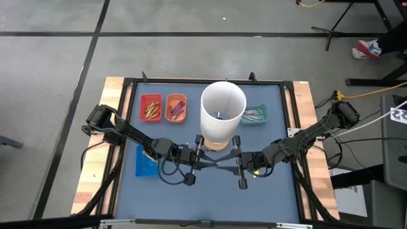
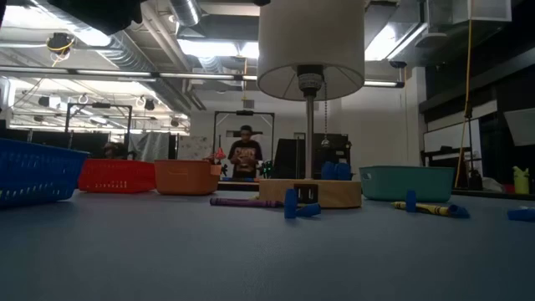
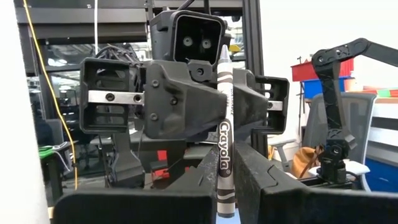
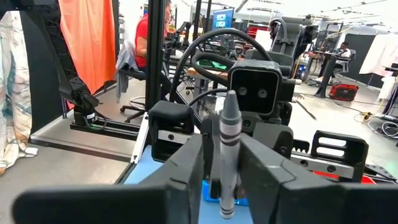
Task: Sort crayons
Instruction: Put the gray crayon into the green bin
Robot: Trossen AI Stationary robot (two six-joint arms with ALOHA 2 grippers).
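While the grey crayon [image 3: 224,124] is shared between both arms, step: a handover towards the right, as judged.
Left gripper [image 3: 221,186]: pinched on the crayon's lower end, above the middle of the tabletop.
Right gripper [image 4: 221,180]: set around the same crayon; whether it is gripped cannot be told.
Advice: the left pinch should be kept until the right hold is firm.
Trays: four; blue tray [image 1: 145,164], red tray [image 1: 151,98], orange tray [image 1: 175,98], teal tray [image 1: 264,114].
Loose crayons: two seen; purple crayon [image 2: 242,201], yellow crayon [image 2: 430,206].
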